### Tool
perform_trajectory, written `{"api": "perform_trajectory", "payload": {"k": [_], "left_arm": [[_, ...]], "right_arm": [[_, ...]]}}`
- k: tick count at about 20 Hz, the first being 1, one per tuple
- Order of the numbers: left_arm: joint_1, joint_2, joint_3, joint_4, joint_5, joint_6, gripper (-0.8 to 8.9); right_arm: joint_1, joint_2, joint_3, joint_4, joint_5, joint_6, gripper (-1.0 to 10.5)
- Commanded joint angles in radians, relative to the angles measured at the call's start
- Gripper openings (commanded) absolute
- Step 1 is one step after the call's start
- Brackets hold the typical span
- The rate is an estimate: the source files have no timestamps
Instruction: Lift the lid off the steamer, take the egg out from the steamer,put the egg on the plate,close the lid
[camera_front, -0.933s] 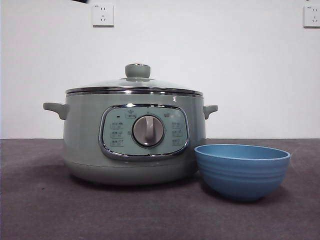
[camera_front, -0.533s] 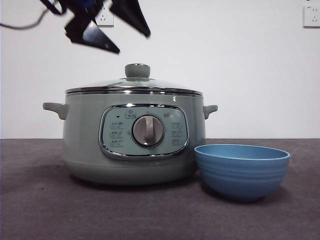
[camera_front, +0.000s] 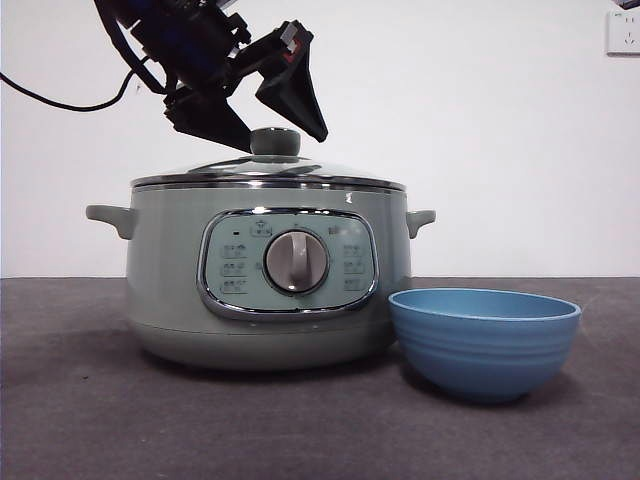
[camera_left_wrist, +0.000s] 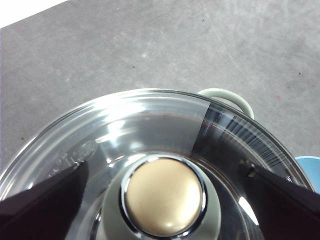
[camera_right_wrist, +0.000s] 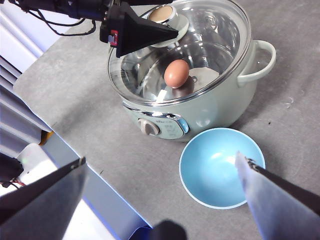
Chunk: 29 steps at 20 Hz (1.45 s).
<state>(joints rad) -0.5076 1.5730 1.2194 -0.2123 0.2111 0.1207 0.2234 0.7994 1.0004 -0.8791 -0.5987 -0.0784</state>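
Lowered since 0.5 s ago: left gripper (camera_front: 275, 125) | jaws wide open astride knob (camera_left_wrist: 163, 196) | lid (camera_front: 268, 172) seated flat on steamer (camera_front: 265, 280) | right gripper (camera_right_wrist: 160, 165) open above plate (camera_right_wrist: 220, 167)

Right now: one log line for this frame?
phase: reaching lid | left gripper: open, straddling lid knob | lid: on steamer | egg: inside | plate: empty | right gripper: open, waiting

Left gripper (camera_front: 276, 128) descended; open fingers (camera_front: 296, 95) now straddle lid knob (camera_front: 275, 141).

Black wedge-jawed end effector (camera_front: 277, 132), black cable (camera_front: 60, 97)
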Motion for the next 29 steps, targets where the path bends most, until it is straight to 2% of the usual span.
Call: {"api": "perform_trajectory", "payload": {"k": [1,3,6,7,9,10,13,15,27,29], "left_arm": [[-0.002,0.006,-0.003,-0.011,0.001,0.010,4.86],[-0.002,0.008,-0.003,-0.047,0.001,0.010,3.74],[-0.002,0.009,-0.003,-0.069,0.001,0.010,3.66],[-0.002,0.009,-0.003,-0.069,0.001,0.010,3.29],[-0.002,0.009,-0.003,-0.068,0.001,0.007,1.54],[-0.002,0.009,-0.003,-0.065,0.003,0.006,1.13],[-0.003,0.009,-0.003,-0.047,0.006,-0.005,1.08],[-0.002,0.008,-0.003,-0.042,0.006,-0.022,-0.16],[-0.002,-0.081,-0.001,-0.013,0.008,-0.025,-0.08],[-0.002,-0.119,-0.001,-0.005,0.008,-0.047,-0.08]], "right_arm": [[0.002,-0.001,0.001,0.002,0.003,0.002,5.0],[0.002,-0.001,0.001,0.002,0.003,0.002,5.0],[0.002,-0.001,0.001,0.002,0.003,0.002,5.0],[0.002,-0.001,0.001,0.002,0.003,0.002,5.0],[0.002,-0.001,0.001,0.002,0.003,0.002,5.0],[0.002,-0.001,0.001,0.002,0.003,0.002,5.0],[0.002,-0.001,0.001,0.002,0.003,0.002,5.0],[0.002,-0.001,0.001,0.002,0.003,0.002,5.0],[0.002,-0.001,0.001,0.003,0.003,0.002,5.0],[0.002,-0.001,0.001,0.003,0.003,0.002,5.0]]}}
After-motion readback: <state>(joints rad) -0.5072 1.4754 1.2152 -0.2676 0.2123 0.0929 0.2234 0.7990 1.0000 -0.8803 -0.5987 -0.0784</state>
